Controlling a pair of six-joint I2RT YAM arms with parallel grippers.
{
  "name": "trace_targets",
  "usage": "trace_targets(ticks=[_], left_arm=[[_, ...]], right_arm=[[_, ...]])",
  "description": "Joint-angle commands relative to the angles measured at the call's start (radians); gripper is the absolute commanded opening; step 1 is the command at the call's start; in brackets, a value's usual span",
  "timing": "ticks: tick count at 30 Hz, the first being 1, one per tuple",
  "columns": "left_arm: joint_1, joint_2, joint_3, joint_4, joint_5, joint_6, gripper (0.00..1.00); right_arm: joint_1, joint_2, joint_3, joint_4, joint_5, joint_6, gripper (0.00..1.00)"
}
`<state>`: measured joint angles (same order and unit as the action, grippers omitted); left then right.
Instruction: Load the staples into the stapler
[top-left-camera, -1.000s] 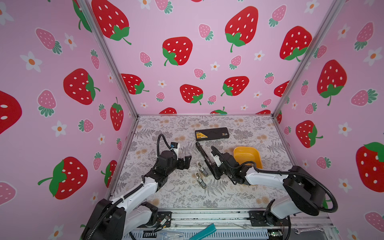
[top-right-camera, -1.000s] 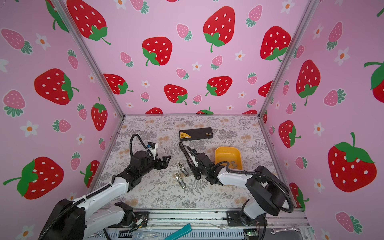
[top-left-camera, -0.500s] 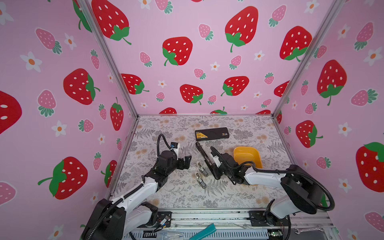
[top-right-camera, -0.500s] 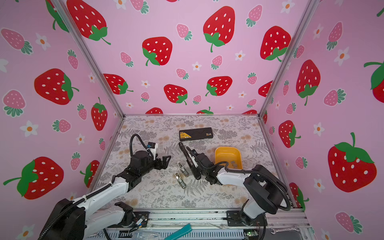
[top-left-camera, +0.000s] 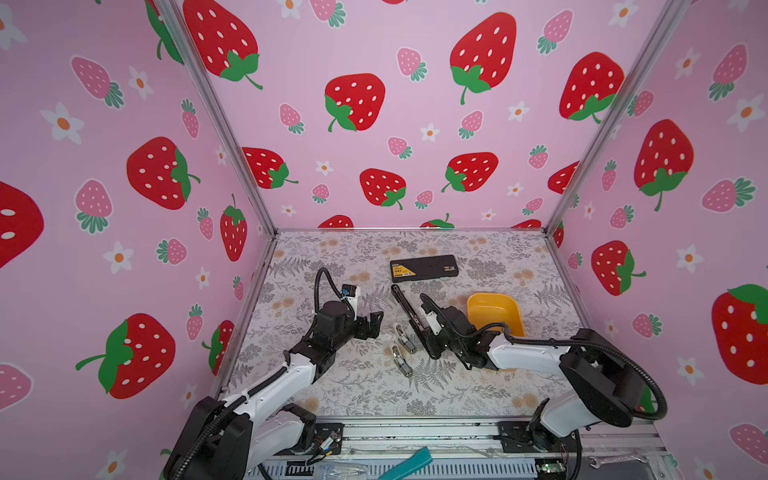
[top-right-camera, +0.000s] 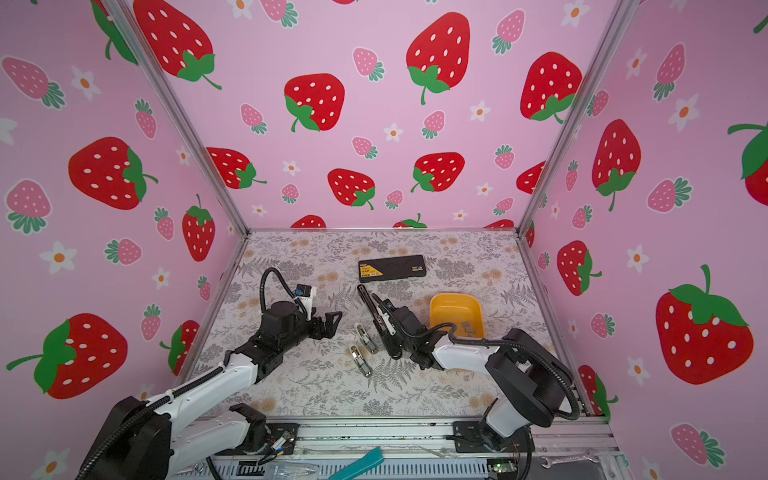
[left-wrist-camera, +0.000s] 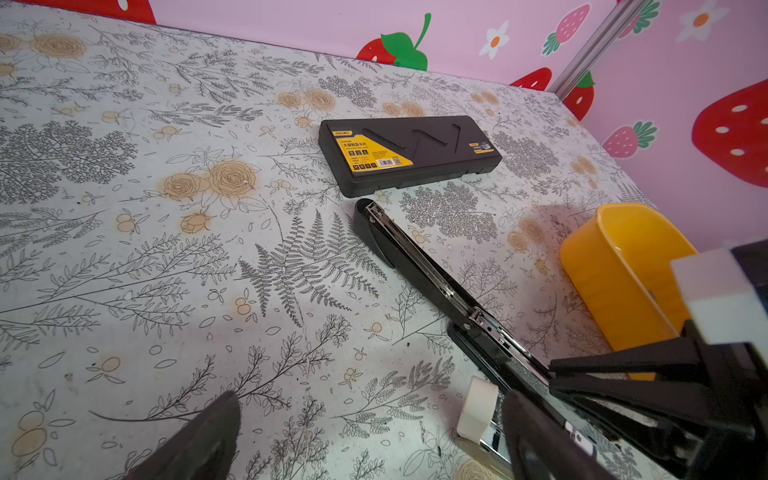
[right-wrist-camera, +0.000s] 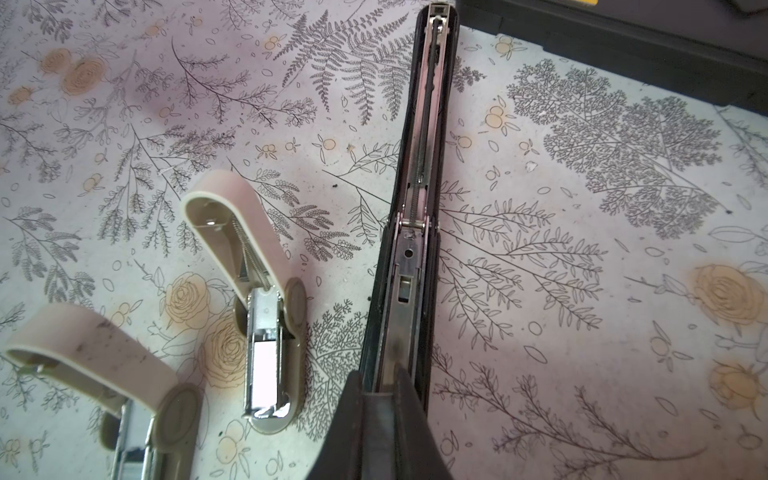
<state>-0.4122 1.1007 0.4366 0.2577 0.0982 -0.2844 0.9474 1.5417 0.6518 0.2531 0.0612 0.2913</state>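
While strawberry walls (top-left-camera: 415, 124) enclose the floral tabletop (top-left-camera: 374, 390), left tool (top-left-camera: 375, 325) hangs released, right tool (right-wrist-camera: 379, 384) clenched at the stapler (top-left-camera: 405, 305).

Left pincer (top-left-camera: 374, 325) spread wide, right pincer (right-wrist-camera: 379, 374) closed tight, only the right low

Stapler (right-wrist-camera: 409, 270) matt blk plastic w/ shiny metal rail, yellow bin (left-wrist-camera: 615, 282) glossy plastic
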Motion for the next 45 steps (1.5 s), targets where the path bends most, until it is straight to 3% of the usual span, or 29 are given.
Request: trace_targets(ticks=[1,9,45], left_arm=[[0.003,0.002,0.039,0.016,0.013,0.005,0.99],[0.003,0.004,0.040,0.016,0.015,0.005,0.99],[0.003,0.011,0.041,0.016,0.017,0.003,0.99]], right_arm=[[0.005,-0.016,0.012,0.005,0.018,0.003,0.10],[0.005,-0.060,0.002,0.006,0.024,0.002,0.10],[0.006,0.019,0.014,0.012,0.026,0.006,0.10]])
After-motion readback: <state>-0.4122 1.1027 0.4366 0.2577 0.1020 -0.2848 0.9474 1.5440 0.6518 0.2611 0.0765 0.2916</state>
